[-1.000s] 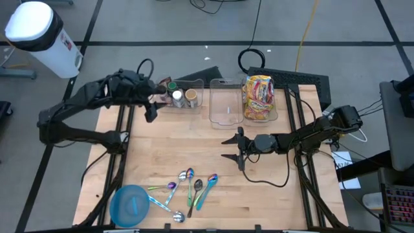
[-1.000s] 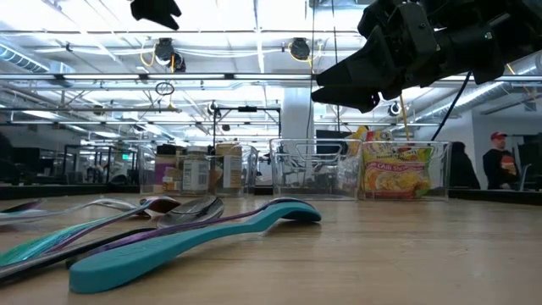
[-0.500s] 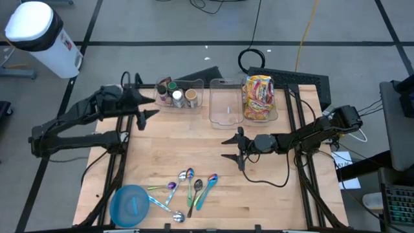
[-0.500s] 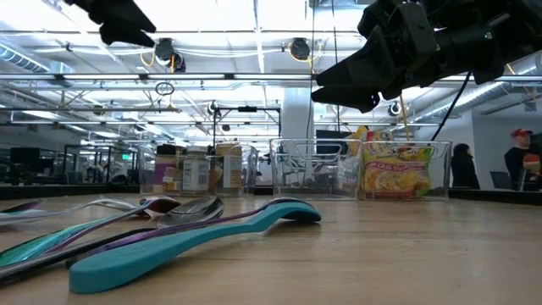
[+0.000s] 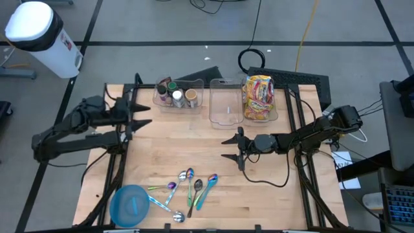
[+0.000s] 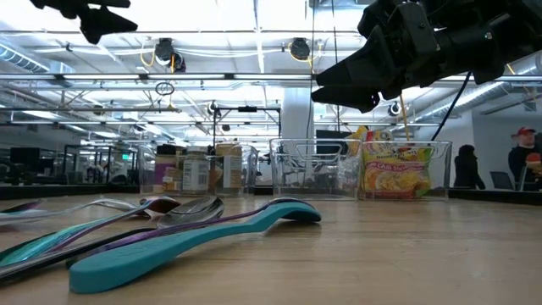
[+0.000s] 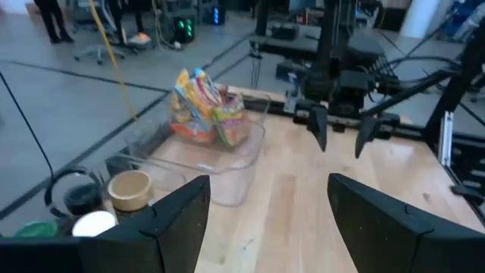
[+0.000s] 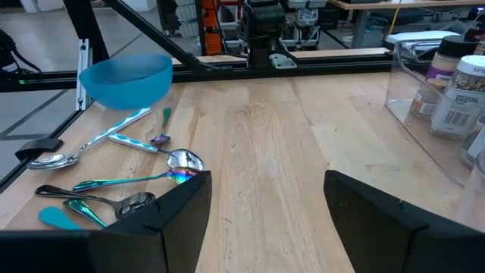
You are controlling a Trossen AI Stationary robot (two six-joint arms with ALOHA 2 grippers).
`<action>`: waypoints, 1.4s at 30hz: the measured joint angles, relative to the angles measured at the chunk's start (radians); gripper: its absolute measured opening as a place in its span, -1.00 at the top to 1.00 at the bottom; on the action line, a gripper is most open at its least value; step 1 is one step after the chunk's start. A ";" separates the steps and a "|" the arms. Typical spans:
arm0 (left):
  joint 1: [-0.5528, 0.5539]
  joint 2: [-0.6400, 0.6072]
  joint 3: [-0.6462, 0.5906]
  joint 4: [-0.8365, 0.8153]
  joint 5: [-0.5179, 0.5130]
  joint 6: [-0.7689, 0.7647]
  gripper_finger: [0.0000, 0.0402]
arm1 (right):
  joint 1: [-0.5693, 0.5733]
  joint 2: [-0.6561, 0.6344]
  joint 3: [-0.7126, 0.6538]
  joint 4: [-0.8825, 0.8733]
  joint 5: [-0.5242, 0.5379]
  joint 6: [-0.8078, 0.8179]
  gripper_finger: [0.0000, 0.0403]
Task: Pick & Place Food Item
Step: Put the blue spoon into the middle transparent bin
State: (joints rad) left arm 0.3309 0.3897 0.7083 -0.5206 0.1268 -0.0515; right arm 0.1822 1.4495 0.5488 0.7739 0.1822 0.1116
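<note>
two dark grippers spread, empty: left gripper [image 5: 141, 114] near table's left edge, right gripper [image 5: 231, 147] mid-table. colourful crinkly noodle packet [image 5: 258, 97] sits in clear plastic bin [image 5: 275, 115]. step: left gripper drawing back from jar bin.

1. My wooden table [image 5: 168, 145] carries a blue bowl [image 5: 131, 205] at its near left corner.
2. Just beside the bowl I note a cluster of spoons [image 5: 189, 186], iridescent and teal, lying flat and partly overlapping.
3. Along the far edge I find three clear bins in a row; the middle bin [image 5: 224, 103] holds nothing that I can make out.
4. A white bin with a black rim [image 5: 40, 35] stands on the floor beyond the table's far left corner.
5. A coiled black cable [image 5: 253, 59] lies on the floor behind the table.
6. In the low view a person [image 6: 522, 161] stands far off at the right.
</note>
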 joint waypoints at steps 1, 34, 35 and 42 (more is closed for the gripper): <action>0.000 -0.012 0.000 0.000 -0.004 0.005 -0.38 | 0.000 0.000 0.000 0.000 0.000 0.000 -0.23; 0.000 -0.285 -0.335 0.132 0.109 -0.047 -0.40 | 0.000 0.000 0.000 0.000 0.000 0.000 -0.23; 0.000 -0.291 -0.345 0.139 0.109 -0.056 -0.41 | 0.000 0.000 0.000 0.000 0.000 0.000 -0.23; 0.000 -0.293 -0.404 0.205 0.110 -0.086 -0.41 | 0.000 0.000 0.000 0.002 0.000 0.000 -0.23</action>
State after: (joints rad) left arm 0.3309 0.0971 0.3041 -0.3152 0.2371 -0.1372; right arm 0.1822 1.4495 0.5488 0.7758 0.1822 0.1116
